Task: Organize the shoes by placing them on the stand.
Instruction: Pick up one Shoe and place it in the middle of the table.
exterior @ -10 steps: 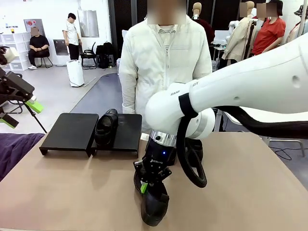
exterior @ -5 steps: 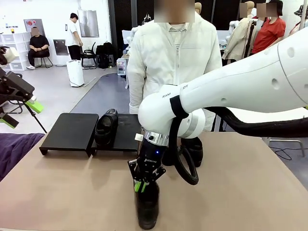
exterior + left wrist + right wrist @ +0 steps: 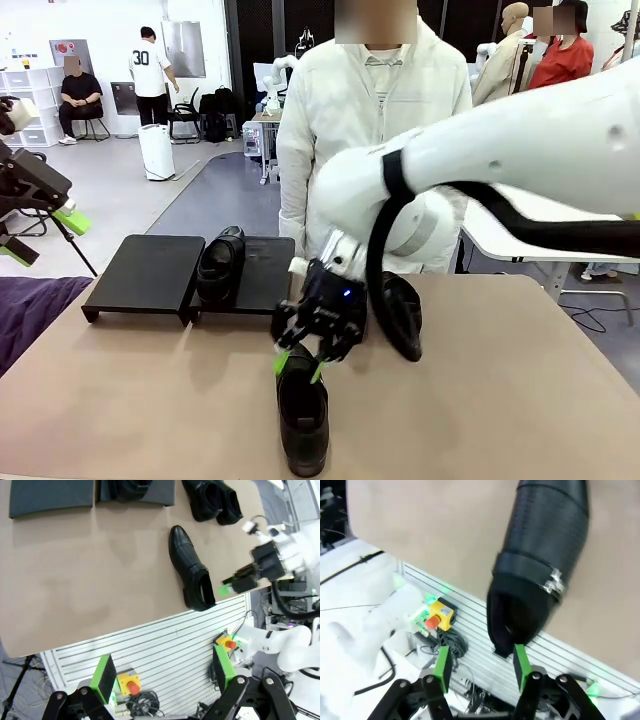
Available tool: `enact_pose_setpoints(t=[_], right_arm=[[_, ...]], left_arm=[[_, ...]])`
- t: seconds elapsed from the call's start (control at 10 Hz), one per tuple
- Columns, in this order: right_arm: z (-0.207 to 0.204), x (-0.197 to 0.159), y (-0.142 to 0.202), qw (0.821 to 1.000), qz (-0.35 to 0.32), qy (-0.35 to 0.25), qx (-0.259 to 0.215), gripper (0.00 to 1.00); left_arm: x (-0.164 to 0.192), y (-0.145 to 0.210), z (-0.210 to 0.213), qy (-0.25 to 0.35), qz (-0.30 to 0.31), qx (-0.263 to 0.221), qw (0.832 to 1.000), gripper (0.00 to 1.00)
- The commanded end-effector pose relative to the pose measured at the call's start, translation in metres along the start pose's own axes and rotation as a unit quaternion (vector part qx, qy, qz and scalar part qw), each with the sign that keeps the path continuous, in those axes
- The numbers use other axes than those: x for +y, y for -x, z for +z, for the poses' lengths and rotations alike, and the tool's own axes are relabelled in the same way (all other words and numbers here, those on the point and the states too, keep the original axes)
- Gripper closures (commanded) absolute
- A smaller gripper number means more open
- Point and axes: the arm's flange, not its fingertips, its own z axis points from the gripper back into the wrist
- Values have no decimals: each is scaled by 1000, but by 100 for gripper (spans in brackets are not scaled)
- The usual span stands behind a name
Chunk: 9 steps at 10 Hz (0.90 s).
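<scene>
- One shoe is seen on the stand, set along the seam where the two panels meet; the outer parts of both panels are bare.
- Three shoes are judged to be left: a near shoe lying on the table in front of the stand, and two far shoes side by side on the table just beside the stand's right end.
- The task is therefore judged to be about a quarter done.
- The right gripper is held just above the heel end of the near shoe, its jaws standing apart with nothing clamped between them.
- In the right wrist view the heel is seen just beyond the green pads, roughly in line with the gap.
- The near shoe is laid lengthwise, heel towards the robot's edge of the table, toe towards the stand, well apart from it.
- The left gripper is kept wide open and empty, off the table's left side, well apart from every shoe.
</scene>
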Motion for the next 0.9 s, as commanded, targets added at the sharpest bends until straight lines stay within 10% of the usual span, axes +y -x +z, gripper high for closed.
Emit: enact_pose_setpoints(t=[0.0, 0.4, 0.8], right_arm=[[84, -37, 77, 999, 16, 6, -30, 0], [210, -118, 180, 976, 43, -52, -207, 0], [210, -153, 223, 954, 7, 15, -299, 0]], left_arm=[[0, 1, 2, 8, -1, 2, 1000, 0], [0, 1, 2, 8, -1, 2, 1000, 0], [0, 1, 2, 8, -1, 2, 1000, 0]])
